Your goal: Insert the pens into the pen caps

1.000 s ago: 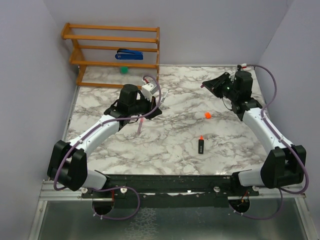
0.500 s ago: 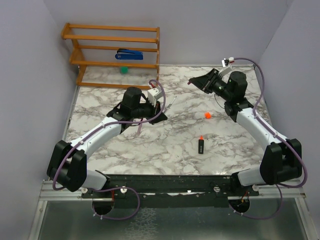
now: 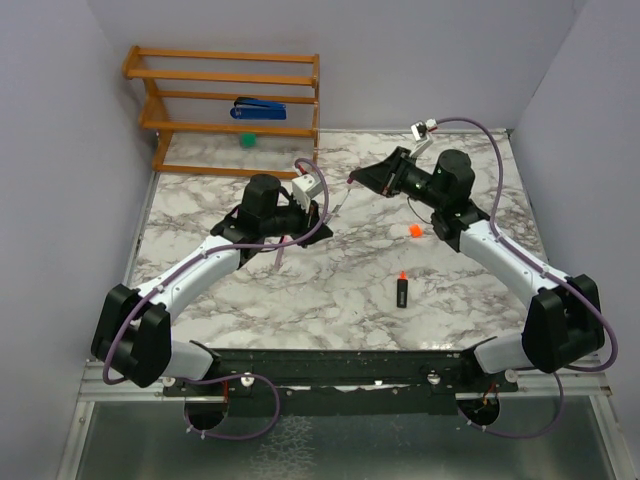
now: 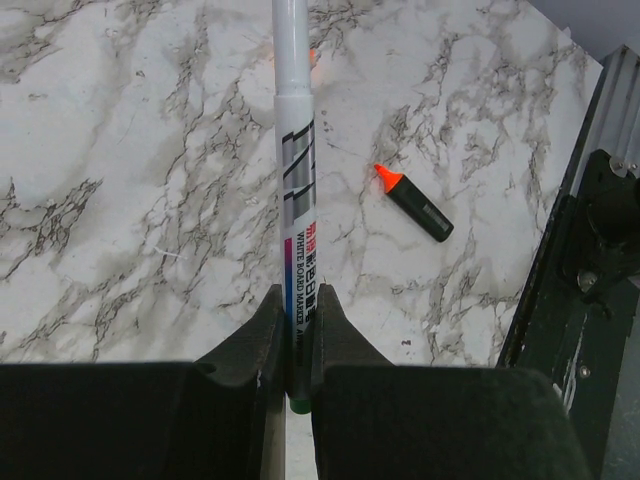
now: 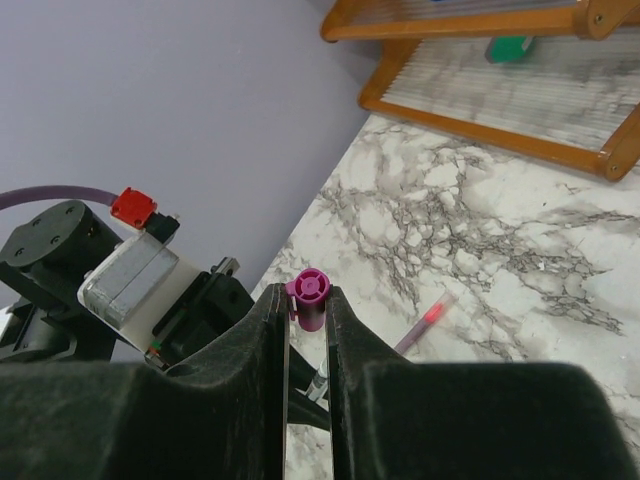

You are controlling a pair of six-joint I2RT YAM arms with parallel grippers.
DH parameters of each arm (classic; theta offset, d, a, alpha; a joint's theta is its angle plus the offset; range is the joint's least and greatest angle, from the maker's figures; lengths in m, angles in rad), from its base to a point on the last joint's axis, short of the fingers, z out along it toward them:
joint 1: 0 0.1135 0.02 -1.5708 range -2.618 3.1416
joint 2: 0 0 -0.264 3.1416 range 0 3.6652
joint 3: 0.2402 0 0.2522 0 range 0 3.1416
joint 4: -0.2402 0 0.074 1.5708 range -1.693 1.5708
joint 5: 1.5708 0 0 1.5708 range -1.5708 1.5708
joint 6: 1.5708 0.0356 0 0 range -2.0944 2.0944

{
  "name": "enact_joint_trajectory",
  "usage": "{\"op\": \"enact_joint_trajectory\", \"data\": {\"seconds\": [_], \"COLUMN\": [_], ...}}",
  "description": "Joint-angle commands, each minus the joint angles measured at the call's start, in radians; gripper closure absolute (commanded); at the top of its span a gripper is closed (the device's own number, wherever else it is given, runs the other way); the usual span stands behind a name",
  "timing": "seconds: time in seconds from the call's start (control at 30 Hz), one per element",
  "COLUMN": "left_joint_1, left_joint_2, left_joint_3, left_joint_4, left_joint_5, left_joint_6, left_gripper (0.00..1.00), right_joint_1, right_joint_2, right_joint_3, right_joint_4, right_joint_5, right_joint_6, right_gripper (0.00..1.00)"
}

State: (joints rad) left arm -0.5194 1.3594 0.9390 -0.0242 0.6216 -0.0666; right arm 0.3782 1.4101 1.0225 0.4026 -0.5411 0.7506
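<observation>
The cap (image 5: pixel 308 295) is magenta, pen (image 4: pixel 293 150) silver-grey, marker (image 4: pixel 415 205) black with orange, table (image 3: pixel 330 290) grey-veined white.

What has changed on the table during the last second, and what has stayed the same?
The right gripper, shut on the magenta cap, swung left from the far right side toward the left gripper. The left gripper turned slightly at first and keeps the silver-grey pen clamped. The black marker, the orange cap and the stapler did not move.
</observation>
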Motion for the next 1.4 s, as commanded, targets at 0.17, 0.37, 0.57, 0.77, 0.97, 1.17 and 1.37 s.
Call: {"op": "enact_joint_trajectory", "data": {"seconds": [0.17,0.37,0.57,0.77,0.97,1.17,1.37], "left_joint_1": [-0.005,-0.005,-0.005,-0.005,-0.005,-0.005,-0.005], "left_joint_2": [-0.017,-0.019,-0.027,-0.029,-0.054,-0.055,-0.036], "left_joint_3": [-0.013,-0.012,-0.016,-0.009,-0.014,-0.013,-0.005], "left_joint_4": [0.018,0.017,0.015,-0.008,-0.010,-0.008,-0.013], "left_joint_5": [-0.046,-0.052,-0.066,-0.048,-0.052,-0.053,-0.048], "left_joint_6": [0.008,0.010,0.014,0.023,0.029,0.030,0.031], "left_gripper": [1.00,1.00,1.00,1.00,1.00,1.00,1.00], "right_joint_1": [0.016,0.016,0.016,-0.058,-0.076,-0.062,-0.061], "right_joint_2": [-0.016,-0.012,-0.008,0.062,0.172,0.105,0.100], "right_joint_3": [-0.026,-0.027,-0.031,-0.143,-0.173,-0.073,-0.058], "right_joint_4": [0.004,-0.001,-0.001,0.373,0.674,0.339,0.332], "right_joint_5": [-0.010,-0.011,-0.017,-0.144,-0.224,-0.201,-0.215], "right_joint_6": [-0.042,-0.044,-0.033,0.359,0.600,0.330,0.315], "right_gripper": [1.00,1.00,1.00,1.00,1.00,1.00,1.00]}}
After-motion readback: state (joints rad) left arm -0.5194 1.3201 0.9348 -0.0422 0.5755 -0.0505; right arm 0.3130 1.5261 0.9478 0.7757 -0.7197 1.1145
